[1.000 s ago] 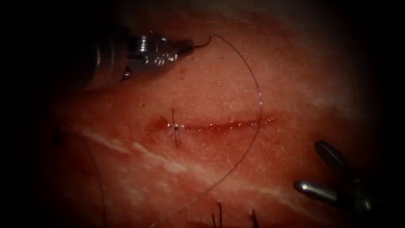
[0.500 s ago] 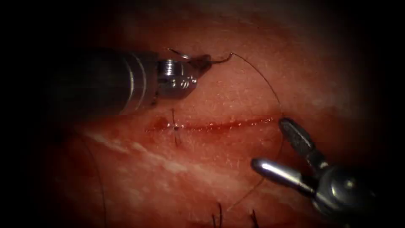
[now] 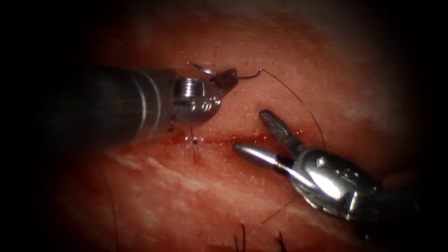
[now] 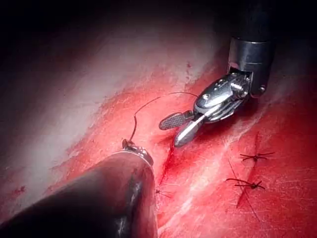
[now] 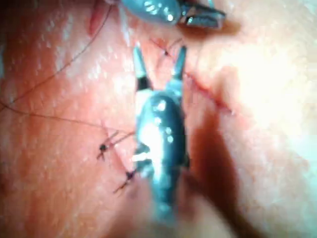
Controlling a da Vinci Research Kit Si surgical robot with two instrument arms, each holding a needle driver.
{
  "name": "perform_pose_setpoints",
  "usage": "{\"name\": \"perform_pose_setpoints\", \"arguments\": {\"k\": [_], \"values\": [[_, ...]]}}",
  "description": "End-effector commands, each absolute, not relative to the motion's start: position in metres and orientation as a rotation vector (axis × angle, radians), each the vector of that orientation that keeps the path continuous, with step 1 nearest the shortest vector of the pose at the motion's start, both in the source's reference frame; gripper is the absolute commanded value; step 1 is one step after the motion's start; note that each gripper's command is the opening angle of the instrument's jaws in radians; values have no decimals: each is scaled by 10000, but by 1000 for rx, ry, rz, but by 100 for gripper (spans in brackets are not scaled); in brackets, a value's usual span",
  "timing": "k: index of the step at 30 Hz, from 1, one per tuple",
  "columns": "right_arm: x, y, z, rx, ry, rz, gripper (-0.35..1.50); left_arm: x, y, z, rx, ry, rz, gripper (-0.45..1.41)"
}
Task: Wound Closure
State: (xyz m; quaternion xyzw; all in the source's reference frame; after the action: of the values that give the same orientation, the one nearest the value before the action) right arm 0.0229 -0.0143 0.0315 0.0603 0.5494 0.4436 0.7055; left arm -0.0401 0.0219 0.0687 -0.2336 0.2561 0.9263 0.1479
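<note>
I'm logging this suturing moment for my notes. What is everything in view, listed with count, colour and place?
tissue: one, pink-red, under everything.
cut: one, red line with red fluid, running left to right.
stitches: three, dark, one at the cut's left end, two at the bottom edge.
needle: one, silvery, in the left hand, out of the tissue.
thread: one, dark, arcing from the needle past the right hand.
left hand: shut on the needle, above the cut.
right hand: open, holds nothing, straddling the cut.

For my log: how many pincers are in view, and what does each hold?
2. The left pincer, above the left part of the cut, is shut on the needle near mid-curve, needle apparently out of the tissue. The right pincer, open over the cut's middle, holds nothing.
</note>
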Motion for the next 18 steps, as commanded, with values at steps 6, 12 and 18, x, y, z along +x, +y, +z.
{"name": "perform_pose_setpoints", "arguments": {"k": [6,12,18], "values": [[228,-141,322,96,1226,1043,59,-407,210,687,-694,728,2667,-45],[226,-126,317,61,1234,1081,51,-406,204,682,-715,721,2669,-45],[223,-119,321,20,1232,1112,41,-408,199,676,-730,715,2669,-45]]}}
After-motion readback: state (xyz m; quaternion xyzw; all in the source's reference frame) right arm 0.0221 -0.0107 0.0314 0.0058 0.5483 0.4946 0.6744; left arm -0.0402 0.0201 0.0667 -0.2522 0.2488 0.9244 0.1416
